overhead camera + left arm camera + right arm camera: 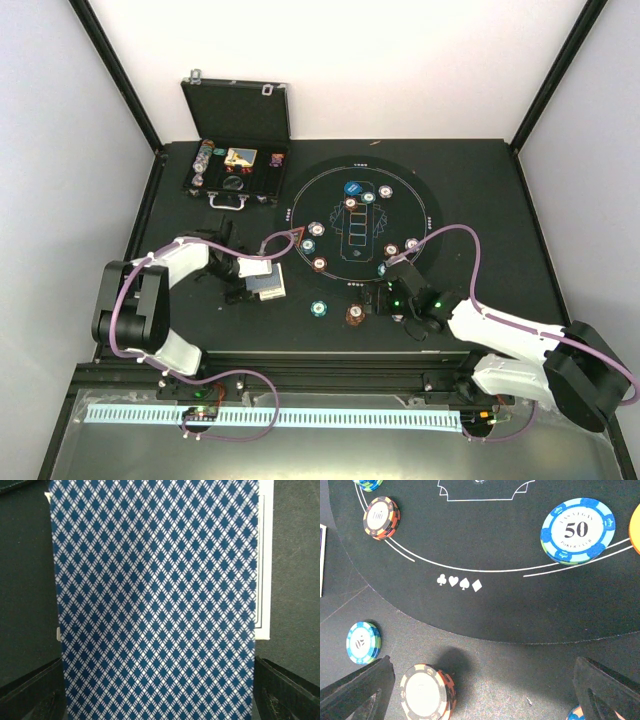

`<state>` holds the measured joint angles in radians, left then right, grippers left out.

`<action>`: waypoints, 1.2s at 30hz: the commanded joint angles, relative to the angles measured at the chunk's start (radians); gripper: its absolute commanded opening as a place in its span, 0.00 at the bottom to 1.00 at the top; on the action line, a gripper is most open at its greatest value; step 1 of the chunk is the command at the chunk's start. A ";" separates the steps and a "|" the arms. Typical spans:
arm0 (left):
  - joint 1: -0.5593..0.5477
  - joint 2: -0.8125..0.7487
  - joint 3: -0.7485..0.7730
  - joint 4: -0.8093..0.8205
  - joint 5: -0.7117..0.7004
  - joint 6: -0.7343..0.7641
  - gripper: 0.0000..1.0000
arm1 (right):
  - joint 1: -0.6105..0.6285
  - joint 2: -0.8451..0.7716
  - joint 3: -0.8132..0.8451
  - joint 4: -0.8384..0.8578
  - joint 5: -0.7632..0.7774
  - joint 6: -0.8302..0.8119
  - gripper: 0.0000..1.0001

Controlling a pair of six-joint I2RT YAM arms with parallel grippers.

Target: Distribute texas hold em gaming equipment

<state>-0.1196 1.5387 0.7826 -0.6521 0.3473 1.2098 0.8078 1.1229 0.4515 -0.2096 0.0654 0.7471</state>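
**Top external.** My left gripper [252, 284] hangs over the stack of blue-backed cards [268, 286], which lies on the table [480, 300] left of the round mat [432, 205]. My left arm is plainly the nearer one to the cards. My right gripper [385, 297] sits at the mat's near edge, with a red-brown chip [355, 314] just to its left and a teal chip [319, 308] beyond that. The red triangle marker [291, 238] lies just past the cards. The black case [235, 150] stands well apart, far left.

**Left wrist.** The top card fills the view, its long axis running straight away from me. My fingers [30, 695] are spread to their widest along its two long edges. I cannot tell whether they touch it. A white card [265, 555] peeks out underneath on the right, and I judge it might drag along.

**Right wrist.** My fingers here stand wide apart, holding nothing. The red-brown chip lies between them, nearer the left one, and the teal chip lies outside, further left. A blue chip [577, 530] marked 50 rests on the mat's line, ahead and to the right.
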 commanded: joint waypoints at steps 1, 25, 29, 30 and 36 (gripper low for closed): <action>-0.010 0.019 -0.003 0.031 -0.020 -0.012 0.99 | 0.005 -0.004 0.001 0.010 0.016 0.014 1.00; -0.022 0.023 -0.045 0.126 -0.041 -0.064 0.91 | 0.004 -0.003 -0.002 0.017 0.010 0.012 1.00; -0.023 0.023 -0.049 0.129 -0.047 -0.059 0.86 | 0.005 0.002 -0.001 0.019 0.007 0.011 1.00; -0.022 0.023 -0.052 0.129 -0.050 -0.057 0.86 | 0.005 0.005 0.000 0.020 0.006 0.010 1.00; -0.025 0.014 -0.074 0.142 -0.062 -0.030 0.81 | 0.005 0.011 0.002 0.022 0.003 0.008 1.00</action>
<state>-0.1345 1.5387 0.7437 -0.5724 0.3367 1.1442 0.8078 1.1297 0.4515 -0.2092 0.0647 0.7471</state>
